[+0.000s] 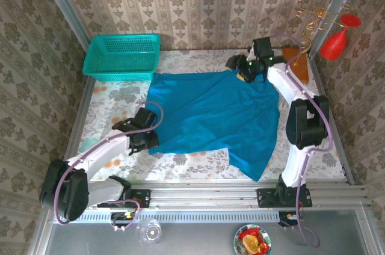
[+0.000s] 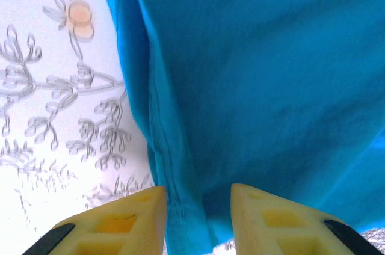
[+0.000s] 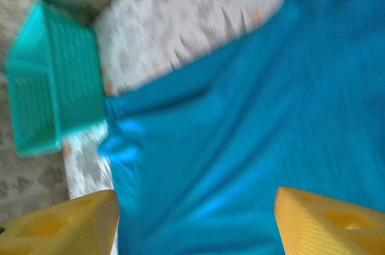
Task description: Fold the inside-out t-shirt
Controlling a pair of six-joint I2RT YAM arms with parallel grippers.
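floral tablecloth (image 2: 42, 165) borders the t-shirt (image 2: 271, 86); left pincer (image 2: 198, 198) spread astride its edge, right pincer (image 3: 195, 198) spread, blurred.

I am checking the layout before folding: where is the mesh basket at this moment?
In the top view, the basket sits in the far left corner of the table, close to the far left corner of the t-shirt.
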